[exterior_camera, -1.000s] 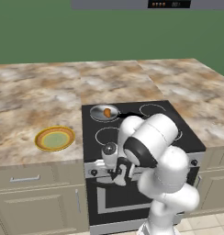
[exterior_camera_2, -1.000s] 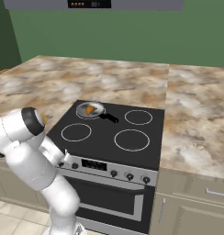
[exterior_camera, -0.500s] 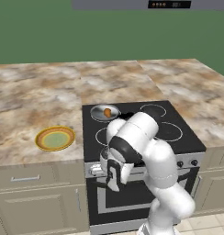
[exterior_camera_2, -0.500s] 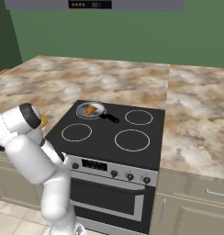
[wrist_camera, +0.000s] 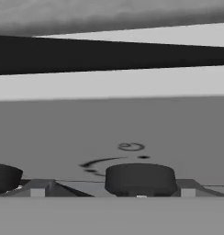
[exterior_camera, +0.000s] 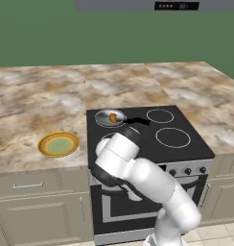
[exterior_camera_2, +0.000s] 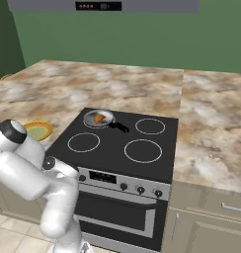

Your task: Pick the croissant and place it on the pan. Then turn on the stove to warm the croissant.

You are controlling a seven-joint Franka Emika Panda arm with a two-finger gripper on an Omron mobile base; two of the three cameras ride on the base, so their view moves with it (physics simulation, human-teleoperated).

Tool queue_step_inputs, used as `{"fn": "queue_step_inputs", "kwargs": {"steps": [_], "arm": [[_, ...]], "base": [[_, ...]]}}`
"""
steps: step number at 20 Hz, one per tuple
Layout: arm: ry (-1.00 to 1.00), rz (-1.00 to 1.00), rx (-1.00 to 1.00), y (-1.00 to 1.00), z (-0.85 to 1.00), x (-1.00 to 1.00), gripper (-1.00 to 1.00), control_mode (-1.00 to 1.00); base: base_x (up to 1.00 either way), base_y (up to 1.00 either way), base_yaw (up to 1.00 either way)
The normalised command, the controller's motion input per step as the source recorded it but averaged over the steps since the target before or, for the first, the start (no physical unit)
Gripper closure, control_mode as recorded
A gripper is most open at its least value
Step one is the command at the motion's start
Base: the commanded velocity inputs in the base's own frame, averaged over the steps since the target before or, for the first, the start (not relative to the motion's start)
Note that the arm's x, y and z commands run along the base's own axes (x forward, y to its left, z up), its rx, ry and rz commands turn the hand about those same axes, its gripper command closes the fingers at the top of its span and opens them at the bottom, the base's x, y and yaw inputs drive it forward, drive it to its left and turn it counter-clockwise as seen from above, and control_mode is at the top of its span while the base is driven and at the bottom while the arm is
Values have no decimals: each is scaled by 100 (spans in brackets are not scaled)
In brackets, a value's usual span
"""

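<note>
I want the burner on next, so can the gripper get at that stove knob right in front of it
Probably yes. In the hand view the dark knob sits between the open gripper fingertips on the stove front panel, with nothing between them.

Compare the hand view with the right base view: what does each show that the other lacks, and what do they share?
Hand view: a close look at one dark knob and the curved marking above it. Right base view: the croissant lying in the pan at the back left of the stove, and the yellow-rimmed plate on the counter. Shared: the stove's silver front panel with its knobs.
</note>
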Motion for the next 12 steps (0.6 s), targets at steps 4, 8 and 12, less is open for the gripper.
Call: {"fn": "queue_step_inputs", "kwargs": {"steps": [4, 8, 12], "arm": [[-14, 1, 0, -19, -22, 21, 100, -100], [-12, 0, 0, -33, -20, 20, 100, -100], [-11, 2, 0, -64, -17, 15, 100, -100]], "base": [[0, 0, 0], [0, 0, 0], [0, 0, 0]]}}
